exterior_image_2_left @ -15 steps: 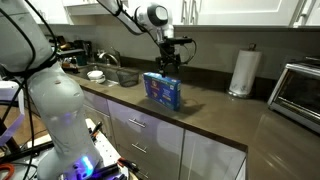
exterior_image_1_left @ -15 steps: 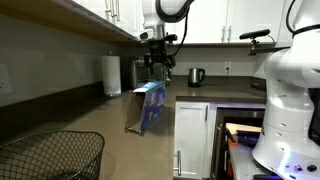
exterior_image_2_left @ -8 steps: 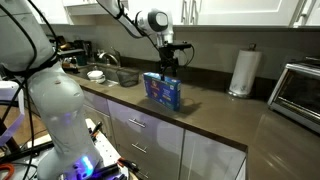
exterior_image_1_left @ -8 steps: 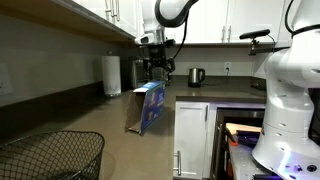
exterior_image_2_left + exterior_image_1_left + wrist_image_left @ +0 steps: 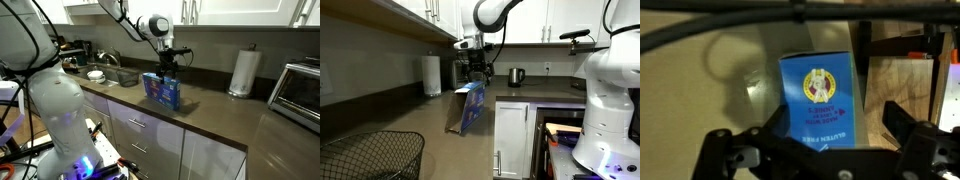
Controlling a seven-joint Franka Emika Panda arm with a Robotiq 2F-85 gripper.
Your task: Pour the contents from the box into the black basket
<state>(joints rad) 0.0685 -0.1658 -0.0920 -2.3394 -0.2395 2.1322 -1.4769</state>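
The dark counter (image 5: 415, 125) runs the length of the kitchen wall, under white cabinets. The arm (image 5: 490, 12) reaches in from above, bending down over the middle of the counter.

The basket (image 5: 370, 155) sits at the near end of the counter in an exterior view, low in the corner. It is black wire mesh with a thick rim, and I can see through its sides. It is well apart from the box.

The box (image 5: 470, 105) stands upright on the counter, close to the front edge, with a brown flap at its bottom. In the other exterior view its broad blue face (image 5: 163, 90) is turned towards the room. From the wrist the box (image 5: 820, 95) shows blue with a round yellow and white picture, and its print reads upside down. I cannot see what is inside it.

The gripper (image 5: 476, 72) hangs straight over the top of the box, pointing down; it shows the same in both exterior views (image 5: 167, 68). In the wrist view the gripper (image 5: 835, 135) has its jaws spread wide, with one of the fingers (image 5: 770, 135) on each side of the box and a gap only on the right side. They grip nothing.

A paper towel roll (image 5: 431, 75) stands upright against the wall beyond the box. A kettle (image 5: 516, 76) sits farther along the counter.
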